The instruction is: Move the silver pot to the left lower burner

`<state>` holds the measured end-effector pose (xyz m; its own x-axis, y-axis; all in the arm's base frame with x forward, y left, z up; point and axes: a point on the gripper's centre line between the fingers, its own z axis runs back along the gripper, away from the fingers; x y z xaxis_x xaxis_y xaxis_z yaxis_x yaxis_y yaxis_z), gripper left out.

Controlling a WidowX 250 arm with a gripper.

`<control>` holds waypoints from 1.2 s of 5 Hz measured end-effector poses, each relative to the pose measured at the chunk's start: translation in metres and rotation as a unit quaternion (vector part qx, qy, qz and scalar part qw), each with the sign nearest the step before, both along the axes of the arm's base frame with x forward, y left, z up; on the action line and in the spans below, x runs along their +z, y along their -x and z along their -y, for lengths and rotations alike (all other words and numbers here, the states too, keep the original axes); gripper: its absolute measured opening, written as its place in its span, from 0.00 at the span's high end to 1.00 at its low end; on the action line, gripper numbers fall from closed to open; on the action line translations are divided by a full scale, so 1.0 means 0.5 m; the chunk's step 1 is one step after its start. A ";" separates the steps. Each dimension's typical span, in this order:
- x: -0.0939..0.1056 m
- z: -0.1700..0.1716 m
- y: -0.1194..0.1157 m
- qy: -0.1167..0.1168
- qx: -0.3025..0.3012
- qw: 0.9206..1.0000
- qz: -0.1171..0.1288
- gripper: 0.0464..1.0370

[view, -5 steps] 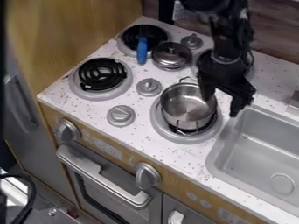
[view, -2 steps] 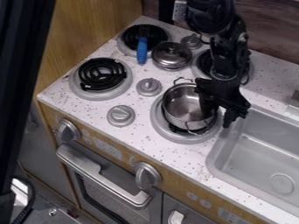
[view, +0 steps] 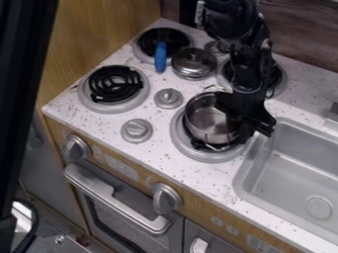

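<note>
The black gripper (view: 239,129) hangs over the right side of the silver pot (view: 203,123). It is shut on the pot's right wall, with one finger inside the pot and the other outside, beside the sink. Upright on the lower right burner (view: 208,155), the pot covers most of the coil; its far handle shows behind the rim. The left lower burner (view: 113,88) has a black coil with nothing on it.
A lidded silver pot (view: 193,63) stands near the back. A blue-handled utensil (view: 160,57) lies across the back left burner (view: 144,53). Knobs (view: 168,98) stand between the burners. The sink (view: 290,163) is on the right.
The gripper has come left and its fingers have closed together at the pot's right wall. The pot has shifted and turned slightly on its burner. The dark shape at the left edge has widened.
</note>
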<state>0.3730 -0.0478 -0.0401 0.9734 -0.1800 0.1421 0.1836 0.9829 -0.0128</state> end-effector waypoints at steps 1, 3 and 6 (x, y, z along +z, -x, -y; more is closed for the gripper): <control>0.021 -0.016 -0.003 -0.011 -0.040 0.999 0.006 0.95; 0.083 -0.130 -0.014 -0.044 -0.073 0.996 0.037 0.98; 0.035 -0.353 -0.014 -0.067 0.006 0.998 0.019 0.98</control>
<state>0.3803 0.1287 -0.0227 0.9697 -0.1889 0.1546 0.1703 0.9773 0.1259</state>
